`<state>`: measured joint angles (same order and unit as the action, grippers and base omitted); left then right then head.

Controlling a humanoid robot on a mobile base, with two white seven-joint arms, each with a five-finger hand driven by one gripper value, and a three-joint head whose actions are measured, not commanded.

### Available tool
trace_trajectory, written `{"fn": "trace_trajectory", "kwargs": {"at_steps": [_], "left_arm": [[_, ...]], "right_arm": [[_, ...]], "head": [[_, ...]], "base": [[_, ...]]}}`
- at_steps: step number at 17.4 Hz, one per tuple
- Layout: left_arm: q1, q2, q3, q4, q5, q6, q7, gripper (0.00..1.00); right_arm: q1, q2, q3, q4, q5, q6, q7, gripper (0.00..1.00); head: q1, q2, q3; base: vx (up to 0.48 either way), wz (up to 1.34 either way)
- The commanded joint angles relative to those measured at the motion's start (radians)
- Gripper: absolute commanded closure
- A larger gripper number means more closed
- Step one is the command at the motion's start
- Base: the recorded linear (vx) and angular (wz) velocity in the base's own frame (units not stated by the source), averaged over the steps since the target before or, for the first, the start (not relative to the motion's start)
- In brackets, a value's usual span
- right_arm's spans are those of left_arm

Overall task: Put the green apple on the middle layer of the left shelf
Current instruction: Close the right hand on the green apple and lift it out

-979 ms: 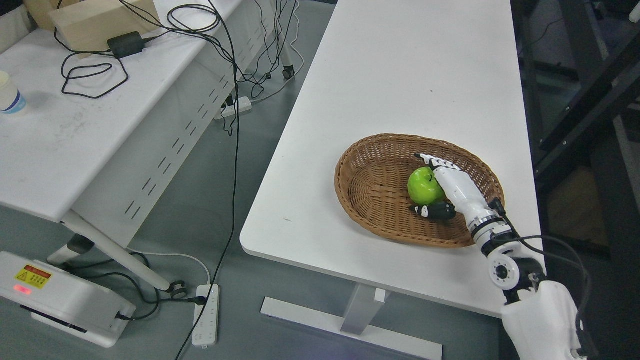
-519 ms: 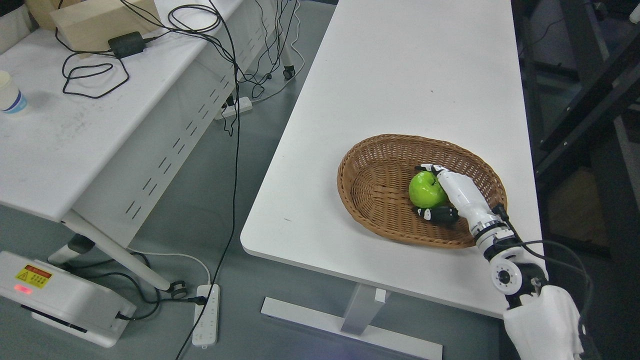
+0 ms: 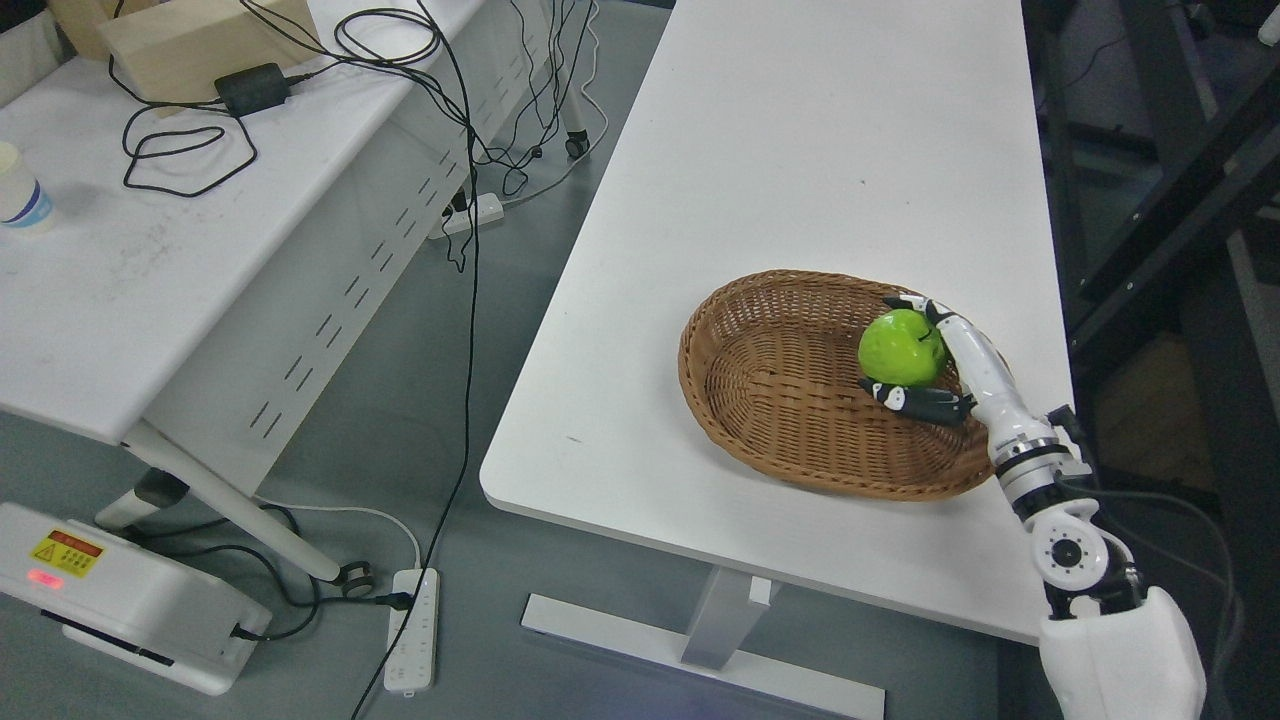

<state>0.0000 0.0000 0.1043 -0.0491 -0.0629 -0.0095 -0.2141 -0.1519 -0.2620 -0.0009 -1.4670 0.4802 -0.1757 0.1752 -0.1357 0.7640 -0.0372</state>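
Green apple (image 3: 901, 347), one, gripped by right hand (image 3: 950, 370) over one basket (image 3: 760, 400).

We note a bright green apple (image 3: 900, 347), a brown woven basket (image 3: 780, 390) and a white desk (image 3: 800, 150). Our right hand (image 3: 950, 365) is white with a black thumb. The floor (image 3: 420, 400) is grey; the cables (image 3: 470, 200) are black.

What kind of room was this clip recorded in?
Most likely a robotics lab or workshop, not a home. Plain white work tables stand on a grey floor, loose cables trail to power strips, and the right hand holds a green apple over a wicker basket.
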Motion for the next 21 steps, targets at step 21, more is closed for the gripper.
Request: {"fn": "trace_trajectory", "kwargs": {"at_steps": [21], "left_arm": [[0.009,0.017,0.0,0.0,0.0,0.0,0.001,0.0]], "right_arm": [[0.19,0.245,-0.288,-0.246,-0.092,-0.042,-0.118,1.0]], "head": [[0.0,0.0,0.0]], "base": [[-0.011,-0.02]]}}
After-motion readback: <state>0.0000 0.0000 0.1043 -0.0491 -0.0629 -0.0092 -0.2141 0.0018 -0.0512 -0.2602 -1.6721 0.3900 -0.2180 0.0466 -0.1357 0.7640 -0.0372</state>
